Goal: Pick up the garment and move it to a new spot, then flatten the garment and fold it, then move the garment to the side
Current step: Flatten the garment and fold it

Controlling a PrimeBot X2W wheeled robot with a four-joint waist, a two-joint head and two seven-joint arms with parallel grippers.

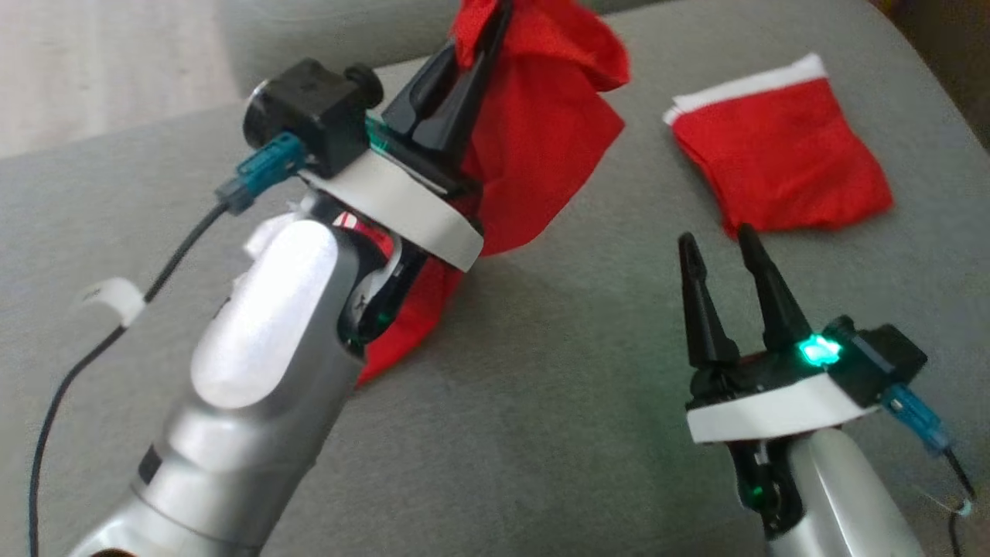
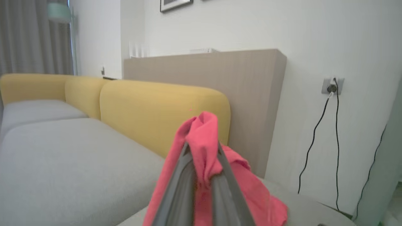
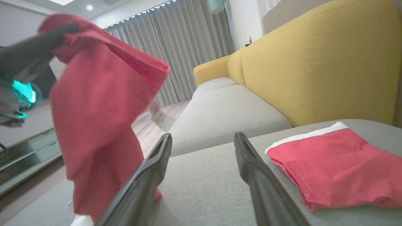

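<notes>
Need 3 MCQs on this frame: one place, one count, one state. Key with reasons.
1. Where does the folded garment lie? A) on the grey seat B) on the floor C) over the backrest
2. How many red garments are in sight? A) one B) two C) three
3. The left pincer is: A) open and empty B) shut on the hanging garment C) pressed on the seat
Key: 1 A, it lies flat on the seat. 2 B, one hangs, one lies folded. 3 B, cloth is bunched between its fingers.
</notes>
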